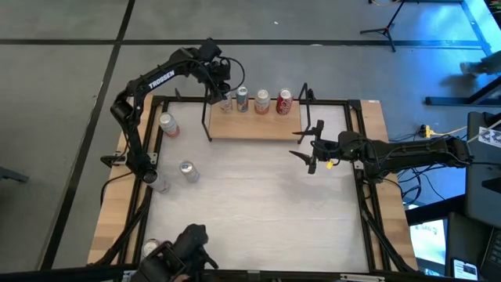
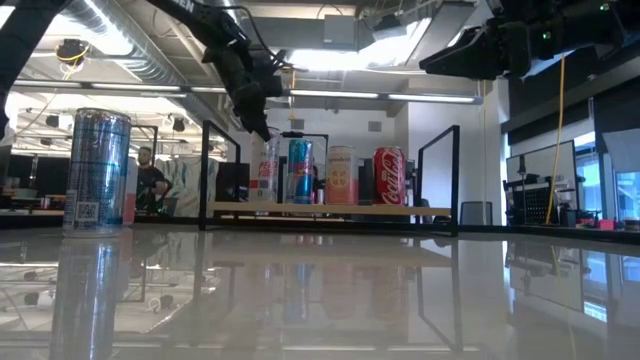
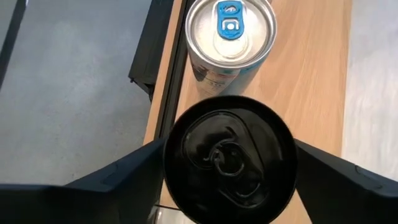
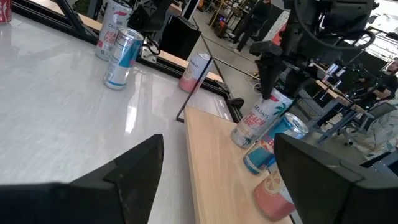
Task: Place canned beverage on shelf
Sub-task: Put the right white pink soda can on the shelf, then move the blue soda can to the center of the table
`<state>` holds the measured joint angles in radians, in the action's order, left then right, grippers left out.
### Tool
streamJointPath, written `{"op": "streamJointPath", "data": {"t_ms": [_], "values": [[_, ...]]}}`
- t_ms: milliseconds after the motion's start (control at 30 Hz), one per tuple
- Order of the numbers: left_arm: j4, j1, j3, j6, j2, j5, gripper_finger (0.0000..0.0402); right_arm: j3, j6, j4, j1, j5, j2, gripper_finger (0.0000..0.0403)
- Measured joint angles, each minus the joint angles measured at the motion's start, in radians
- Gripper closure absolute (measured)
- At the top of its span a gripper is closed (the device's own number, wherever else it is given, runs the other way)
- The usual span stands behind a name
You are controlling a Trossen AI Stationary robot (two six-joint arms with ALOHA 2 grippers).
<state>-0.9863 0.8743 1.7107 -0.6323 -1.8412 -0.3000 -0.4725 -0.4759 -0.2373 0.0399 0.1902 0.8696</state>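
Left claw (image 1: 226, 95): positioned at the left end of the shelf (image 1: 258, 125), directly over a white can (image 4: 255, 119) with a dark top (image 3: 229, 158) that stands upright on the board. In the left wrist view the two fingers (image 3: 118, 180) flank the can's top, one on each side. Whether they press on the can or stand just clear of it cannot be told.

Shelf contents: four cans in one row along the far edge of the board. From the left end: the white can under the claw, a blue can (image 1: 243, 99) with a silver top and blue tab just beside it, a pale pink can (image 1: 262, 101), and a red can (image 1: 284, 101). All stand upright. Black rod frames rise at both ends of the board.

Right claw (image 1: 311, 146): at the right end of the shelf, just off the board, fingers spread apart and holding nothing.

Surface (image 1: 266, 196): white top with wooden edges. On its left part are three further cans: a pink one (image 1: 167, 125) standing near the left edge, a silver one (image 1: 187, 171), and another (image 1: 160, 184) partly behind the left arm's base.
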Motion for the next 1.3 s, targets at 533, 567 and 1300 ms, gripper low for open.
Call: {"op": "streamJointPath", "data": {"t_ms": [533, 567, 1300], "values": [[-0.044, -0.057, 0.093, 0.026, 0.002, 0.081, 0.0082, 0.000, 0.000, 0.000, 0.000, 0.000, 0.000, 0.0102], [-0.058, -0.060, 0.114, 0.028, 0.002, 0.081, 0.0082, 0.000, 0.000, 0.000, 0.000, 0.000, 0.000, 0.0102], [-0.386, -0.370, 0.365, 0.557, 0.135, 0.265, 0.0082, 0.000, -0.020, -0.068, 0.000, 0.009, -0.001, 0.0102]]}}
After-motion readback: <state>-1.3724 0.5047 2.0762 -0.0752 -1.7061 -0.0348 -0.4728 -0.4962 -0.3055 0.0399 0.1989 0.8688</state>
